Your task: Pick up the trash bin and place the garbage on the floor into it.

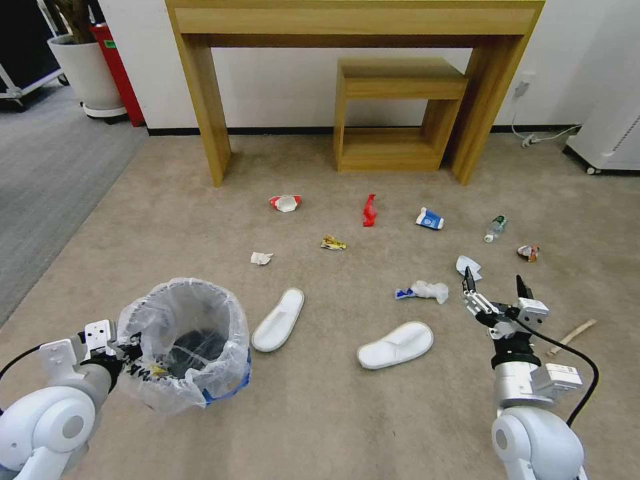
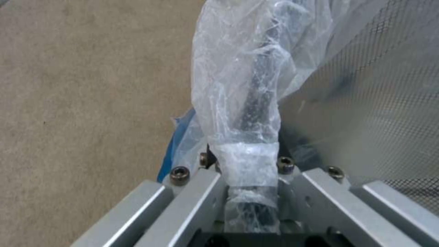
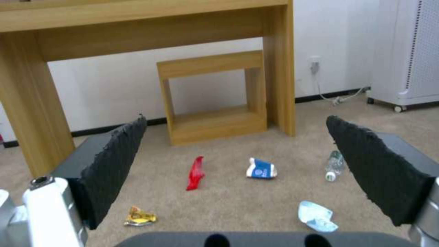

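The trash bin (image 1: pixel 190 340), lined with a crinkly white bag, is at the front left, and my left gripper (image 1: pixel 130 350) is shut on its near rim. The left wrist view shows the bag-wrapped rim (image 2: pixel 249 151) clamped between the jaws. Garbage lies across the carpet: two white slippers (image 1: pixel 278 319) (image 1: pixel 395 345), a crushed cup (image 1: pixel 285 203), a red wrapper (image 1: pixel 369 210) (image 3: pixel 196 172), a blue-white carton (image 1: pixel 430 219) (image 3: pixel 261 168), a bottle (image 1: pixel 495 228) (image 3: pixel 334 165), a yellow wrapper (image 1: pixel 333 243) (image 3: pixel 139 216), crumpled paper (image 1: pixel 261 258) and a wooden stick (image 1: pixel 571 337). My right gripper (image 1: pixel 497 285) (image 3: pixel 235 137) hangs open above the floor at right, holding nothing.
A wooden desk (image 1: pixel 207 100) with a small wooden shelf unit (image 1: pixel 393 113) under it stands against the back wall. A white wheeled appliance (image 1: pixel 610 133) and a cable are at the right. A plant pot (image 1: pixel 87 73) stands at the back left.
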Available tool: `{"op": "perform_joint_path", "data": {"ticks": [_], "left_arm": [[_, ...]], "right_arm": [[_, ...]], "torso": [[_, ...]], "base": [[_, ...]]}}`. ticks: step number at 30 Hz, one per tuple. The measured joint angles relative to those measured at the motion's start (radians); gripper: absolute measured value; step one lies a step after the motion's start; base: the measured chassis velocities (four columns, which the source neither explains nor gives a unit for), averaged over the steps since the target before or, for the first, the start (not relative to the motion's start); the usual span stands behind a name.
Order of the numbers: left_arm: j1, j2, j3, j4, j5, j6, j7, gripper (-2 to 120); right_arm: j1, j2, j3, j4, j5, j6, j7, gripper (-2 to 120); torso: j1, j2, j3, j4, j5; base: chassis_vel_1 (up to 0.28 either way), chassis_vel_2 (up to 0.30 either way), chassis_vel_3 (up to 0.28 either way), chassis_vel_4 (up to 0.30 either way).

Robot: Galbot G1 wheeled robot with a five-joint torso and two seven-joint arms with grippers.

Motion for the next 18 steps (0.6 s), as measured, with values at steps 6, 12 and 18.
{"op": "perform_joint_path", "data": {"ticks": [6,12,18], "left_arm": [[-0.001,-0.006,-0.006,0.006,0.000,-0.001,-0.001,1],[-0.003,-0.013,-0.015,0.012,0.000,0.000,-0.004,1],[-0.009,-0.017,-0.016,0.018,0.001,-0.001,-0.008,1]], "right_arm": [[0.003,0.000,0.000,-0.008,0.001,0.003,0.000,100],[0.007,0.001,-0.001,-0.017,0.001,0.006,0.000,100],[0.010,0.000,-0.002,-0.021,0.003,0.007,0.001,100]], "torso": [[0.000,0.000,0.000,0.0000,0.0001],[0.000,0.000,0.000,0.0000,0.0001],[0.000,0.000,0.000,-0.0001,0.0000]], "base": [[-0.094,0.105,0.101,-0.105],[-0.109,0.098,0.097,-0.105],[-0.091,0.081,0.077,-0.074]]}}
